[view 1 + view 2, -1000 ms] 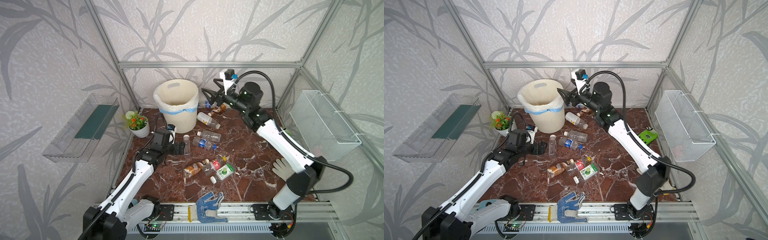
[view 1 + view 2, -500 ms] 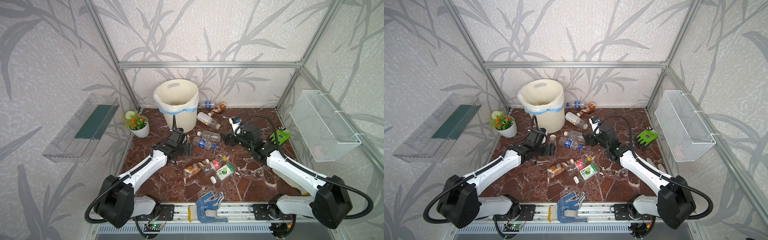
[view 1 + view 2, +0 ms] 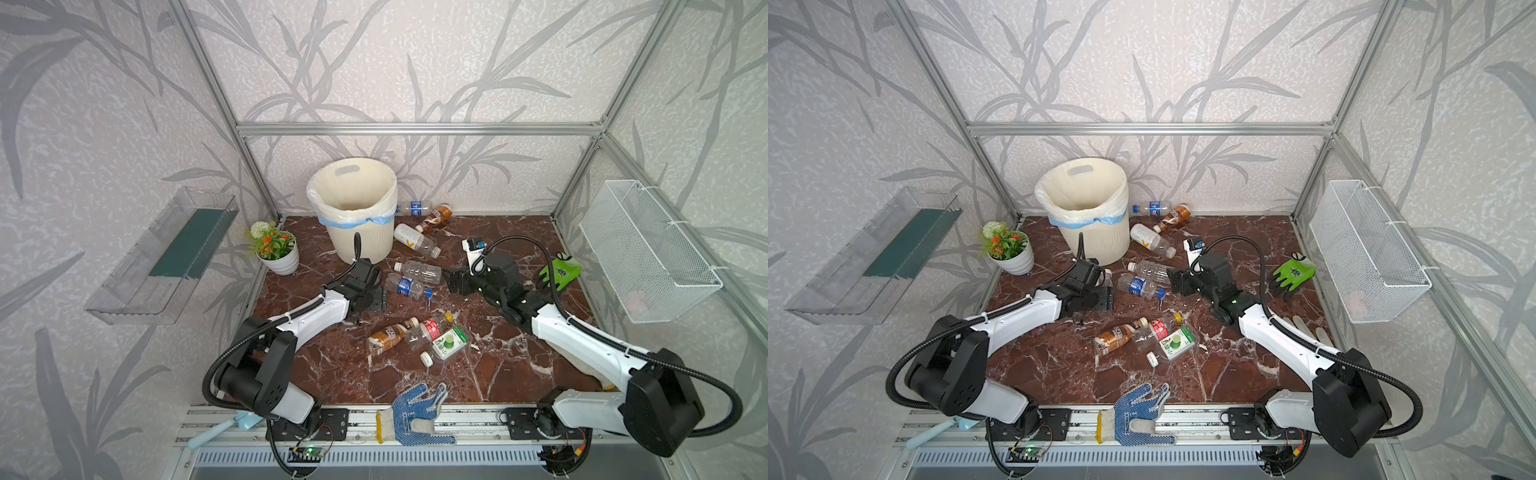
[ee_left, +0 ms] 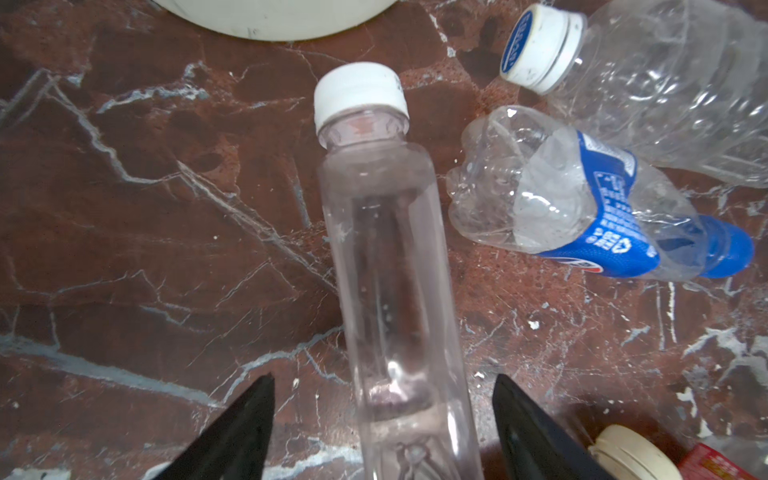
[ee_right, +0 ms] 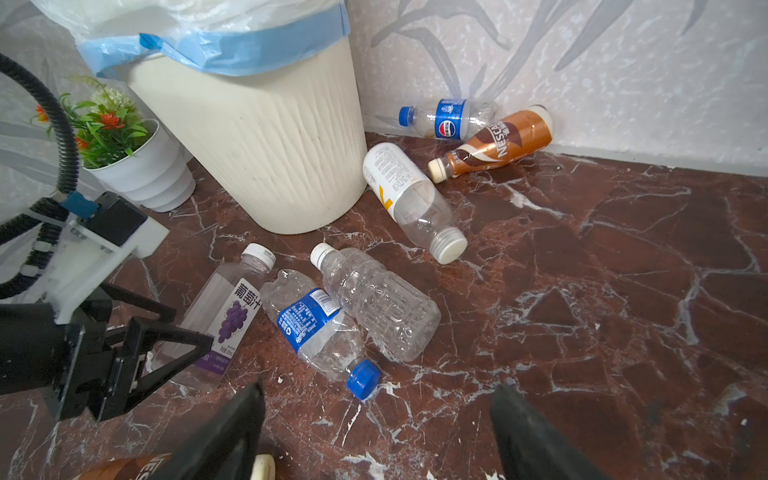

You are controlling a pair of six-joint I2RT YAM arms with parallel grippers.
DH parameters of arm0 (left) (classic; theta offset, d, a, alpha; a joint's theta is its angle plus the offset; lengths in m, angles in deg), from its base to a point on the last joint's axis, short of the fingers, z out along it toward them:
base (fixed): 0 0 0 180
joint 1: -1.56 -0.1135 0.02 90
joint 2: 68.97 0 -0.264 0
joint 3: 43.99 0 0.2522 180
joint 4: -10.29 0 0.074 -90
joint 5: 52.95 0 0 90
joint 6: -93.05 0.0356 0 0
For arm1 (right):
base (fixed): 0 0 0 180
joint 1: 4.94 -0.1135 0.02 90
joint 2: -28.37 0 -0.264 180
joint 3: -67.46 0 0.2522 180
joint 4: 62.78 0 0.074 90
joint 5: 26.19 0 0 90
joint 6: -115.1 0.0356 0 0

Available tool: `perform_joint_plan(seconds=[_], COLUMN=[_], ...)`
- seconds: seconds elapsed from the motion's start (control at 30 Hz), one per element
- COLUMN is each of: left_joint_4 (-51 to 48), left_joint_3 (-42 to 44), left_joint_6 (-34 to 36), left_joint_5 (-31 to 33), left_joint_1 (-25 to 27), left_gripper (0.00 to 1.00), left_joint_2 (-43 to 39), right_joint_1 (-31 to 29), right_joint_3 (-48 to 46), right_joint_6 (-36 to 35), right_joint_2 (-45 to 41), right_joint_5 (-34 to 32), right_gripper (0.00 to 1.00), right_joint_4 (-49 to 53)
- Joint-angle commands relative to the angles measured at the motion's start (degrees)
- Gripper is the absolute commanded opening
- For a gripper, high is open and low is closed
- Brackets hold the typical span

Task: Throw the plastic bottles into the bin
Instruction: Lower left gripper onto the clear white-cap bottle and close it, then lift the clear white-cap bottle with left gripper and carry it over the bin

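A clear grape-juice bottle with a white cap lies on the floor in front of the bin. My left gripper is open and straddles its lower end, with a gap on each side. Beside it lie a crushed blue-label bottle and a clear ribbed bottle. My right gripper is open and empty, well above the floor just short of the crushed bottle's blue cap. A white-label bottle, a brown bottle and a blue-label bottle lie by the back wall. Three more bottles lie near the front.
A small flower pot stands left of the bin. A green glove lies at the right and a blue-dotted glove at the front edge. A wire basket hangs on the right wall, a clear shelf on the left.
My right arm has come down from beside the bin's rim toward the middle bottles. My left gripper has come down over the grape-juice bottle and its jaws have narrowed.
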Motion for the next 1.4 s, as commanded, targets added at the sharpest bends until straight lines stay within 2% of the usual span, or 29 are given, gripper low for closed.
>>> perform_joint_plan(seconds=[0.0,0.23,0.4,0.6,0.83,0.9,1.07,1.17,1.37], left_joint_4=[1.8,2.5,2.4,4.0,6.1,5.3,5.7,3.4,1.8], left_joint_3=[-2.4,-4.3,-4.2,-0.3,5.7,5.2,2.9,-0.4,-3.4], left_joint_6=[-0.8,-0.5,0.3,0.8,-0.5,0.8,0.3,1.5,2.9], left_joint_5=[2.1,3.7,4.6,5.3,7.2,6.9,4.3,4.6,6.8], left_joint_1=[0.3,0.2,0.2,0.1,0.0,0.0,0.0,0.1,0.2], left_gripper=[0.76,0.58,0.51,0.45,0.43,0.47,0.76,0.84,0.86], left_joint_2=[2.2,6.3,6.2,0.5,-8.3,-8.0,-6.3,-2.5,4.2], right_joint_1=[0.2,0.2,0.2,0.8,0.8,0.9,0.8,0.8,0.9], right_joint_3=[-1.0,-2.8,-3.0,-3.5,-2.4,-2.0,-1.4,-1.7,-2.6], right_joint_6=[1.5,2.6,2.0,2.8,3.4,3.5,3.7,3.9,4.0], right_joint_2=[0.7,1.1,2.3,4.0,6.0,6.2,6.4,6.0,5.7], right_joint_5=[-0.3,-1.6,-1.6,0.4,1.9,2.3,3.0,3.0,2.4], right_gripper=[0.86,0.86,0.86,0.85,0.85,0.84,0.84,0.84,0.84], right_joint_4=[-2.4,-2.9,-2.4,-3.2,-3.5,-3.4,-2.8,-2.9,-3.5])
